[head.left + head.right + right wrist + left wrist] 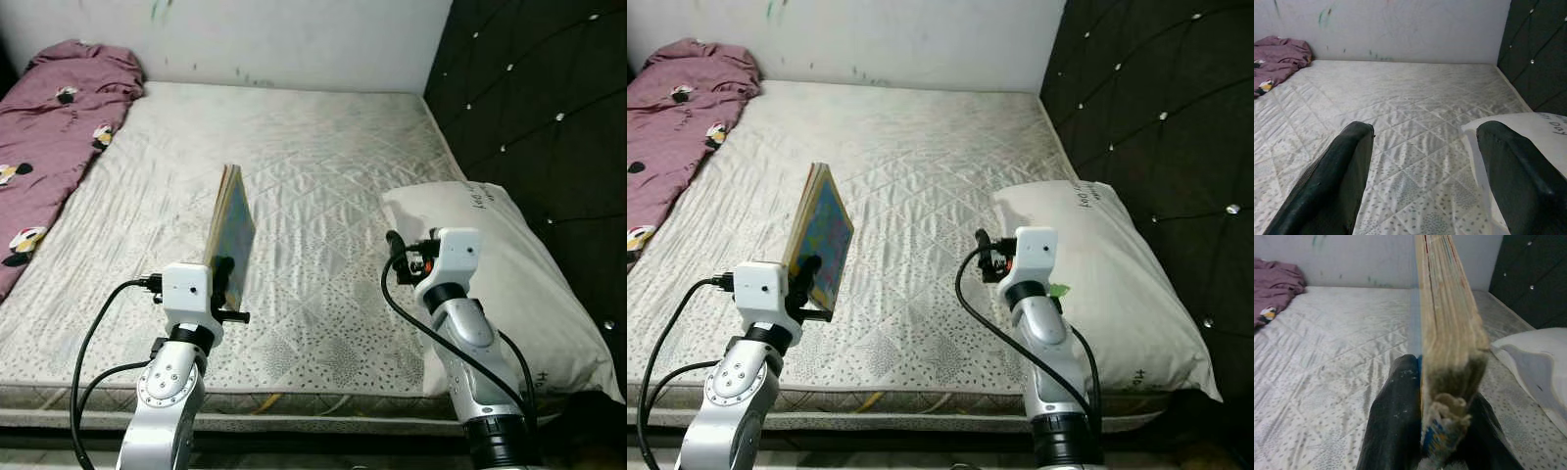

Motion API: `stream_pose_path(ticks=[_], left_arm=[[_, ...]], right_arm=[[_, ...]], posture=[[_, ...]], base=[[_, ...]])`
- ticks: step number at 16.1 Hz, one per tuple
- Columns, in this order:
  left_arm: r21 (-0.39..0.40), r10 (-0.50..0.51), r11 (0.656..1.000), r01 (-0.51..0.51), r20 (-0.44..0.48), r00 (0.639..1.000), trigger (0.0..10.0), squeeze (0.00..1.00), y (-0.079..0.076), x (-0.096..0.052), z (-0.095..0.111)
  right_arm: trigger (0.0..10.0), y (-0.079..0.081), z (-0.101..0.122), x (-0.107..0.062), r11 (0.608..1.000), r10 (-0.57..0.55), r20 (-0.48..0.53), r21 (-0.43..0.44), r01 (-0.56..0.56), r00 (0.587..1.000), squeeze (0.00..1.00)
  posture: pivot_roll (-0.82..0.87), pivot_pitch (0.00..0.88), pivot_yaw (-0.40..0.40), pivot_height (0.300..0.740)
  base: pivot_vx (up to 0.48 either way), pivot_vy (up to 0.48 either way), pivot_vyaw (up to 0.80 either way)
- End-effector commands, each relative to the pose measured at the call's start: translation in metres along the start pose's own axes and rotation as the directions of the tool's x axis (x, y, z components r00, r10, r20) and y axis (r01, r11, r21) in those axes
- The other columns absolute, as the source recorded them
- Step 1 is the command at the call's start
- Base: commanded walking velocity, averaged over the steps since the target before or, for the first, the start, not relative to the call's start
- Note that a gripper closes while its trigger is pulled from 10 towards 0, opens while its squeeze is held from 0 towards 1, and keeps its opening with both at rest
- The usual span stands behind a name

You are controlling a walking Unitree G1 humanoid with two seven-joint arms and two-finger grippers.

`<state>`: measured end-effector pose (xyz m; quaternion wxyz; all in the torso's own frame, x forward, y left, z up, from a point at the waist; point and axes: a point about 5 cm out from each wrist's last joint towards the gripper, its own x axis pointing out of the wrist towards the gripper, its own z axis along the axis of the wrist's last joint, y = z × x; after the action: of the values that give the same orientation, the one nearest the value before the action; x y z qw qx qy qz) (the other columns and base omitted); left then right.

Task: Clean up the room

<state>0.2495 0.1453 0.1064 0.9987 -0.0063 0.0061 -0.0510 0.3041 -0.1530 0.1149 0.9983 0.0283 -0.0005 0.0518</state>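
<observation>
Bed [323,186] ahead of me, quilted pale mattress cover with small dotted print, diamond stitching. White pillow [509,274] at bed's right side, against black tufted headboard [549,98] with shiny studs; dark lettering near pillow's top edge. Mauve blanket [49,127] with cartoon print bunched along bed's far left. White wall [294,39] behind bed, few green smudges on it.

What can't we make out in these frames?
- Book title: head views show it nearly edge-on; left wrist view shows its worn page edges.
- Left tool finger on the far side: mostly behind the book.
- Pillow lettering: too small.
- Blanket: cut by the left edge in both eye views.
</observation>
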Motion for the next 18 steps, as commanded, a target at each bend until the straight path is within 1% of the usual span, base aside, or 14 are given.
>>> stream_pose_path(ticks=[1,5,8,10,13,16,18], left_arm=[[0.004,0.01,1.0,-0.01,0.058,0.998,10.0,0.0,0.0016,-0.0011,0.0122],[-0.012,0.016,1.0,-0.015,0.048,0.999,10.0,0.0,0.0024,-0.0022,0.0091],[-0.015,0.016,1.0,-0.015,0.053,0.998,10.0,0.0,0.0022,-0.0005,0.0101],[-0.015,0.019,1.0,-0.018,0.057,0.998,10.0,0.0,0.003,0.0011,0.0114],[-0.017,0.024,1.0,-0.023,0.059,0.998,10.0,0.0,0.0038,0.0013,0.012],[-0.02,0.044,0.999,-0.042,0.07,0.997,10.0,0.0,0.0042,0.0014,0.0127],[-0.024,0.069,0.997,-0.067,0.081,0.994,10.0,0.0,0.0073,0.0004,0.014]], right_arm=[[10.0,-0.0014,-0.003,-0.0007,1.0,-0.013,-0.01,0.002,0.013,1.0,0.0],[10.0,-0.0075,-0.0083,-0.0043,0.999,-0.035,-0.023,0.001,0.035,0.999,0.0],[10.0,-0.0072,-0.012,-0.0077,1.0,-0.031,-0.035,0.0,0.031,0.999,0.0],[10.0,-0.0071,-0.011,-0.0057,1.0,-0.031,-0.034,0.002,0.031,0.999,0.0],[10.0,-0.0071,-0.0106,-0.0052,1.0,-0.03,-0.031,0.002,0.03,0.999,0.0],[10.0,-0.008,-0.0104,-0.0052,1.0,-0.031,-0.03,0.001,0.031,0.999,0.0],[10.0,-0.0088,-0.01,-0.0055,0.999,-0.033,-0.028,0.001,0.033,0.999,0.0]], posture=[[-0.01,0.071,-0.031,0.74],[-0.02,0.057,-0.023,0.74],[-0.02,0.055,-0.027,0.74],[-0.03,0.075,-0.025,0.74],[-0.02,0.069,-0.026,0.74],[-0.03,0.067,-0.027,0.74],[-0.03,0.064,-0.028,0.74]], base=[[0.0,-0.311,0.0],[0.0,-0.321,0.0],[0.0,-0.346,0.0],[0.0,-0.349,0.0],[0.0,-0.329,0.0],[0.0,0.0,0.0],[0.0,0.0,0.0]])
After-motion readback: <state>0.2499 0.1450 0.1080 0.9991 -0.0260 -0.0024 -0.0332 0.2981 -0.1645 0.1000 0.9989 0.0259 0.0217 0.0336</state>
